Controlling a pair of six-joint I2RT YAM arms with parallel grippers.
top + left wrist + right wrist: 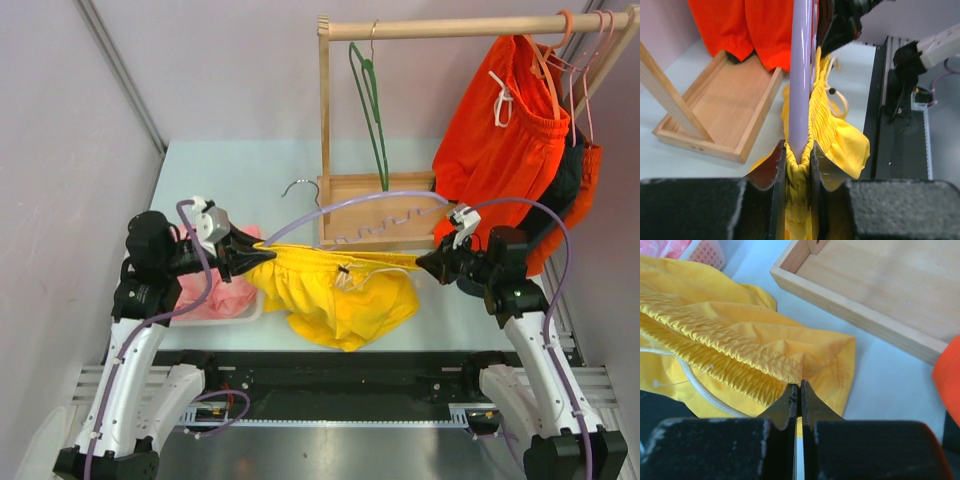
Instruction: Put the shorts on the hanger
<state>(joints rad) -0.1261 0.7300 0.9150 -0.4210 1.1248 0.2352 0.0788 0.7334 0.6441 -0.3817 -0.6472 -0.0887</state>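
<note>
Left gripper and right gripper, both clamped tight, stretch the shorts by the waistband, with the hanger's left end tucked into it.

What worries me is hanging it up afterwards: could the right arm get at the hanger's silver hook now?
Probably not yet: the right arm's fingers are shut on the shorts, and the hook is well over to the left, beyond the stretched waistband.
</note>
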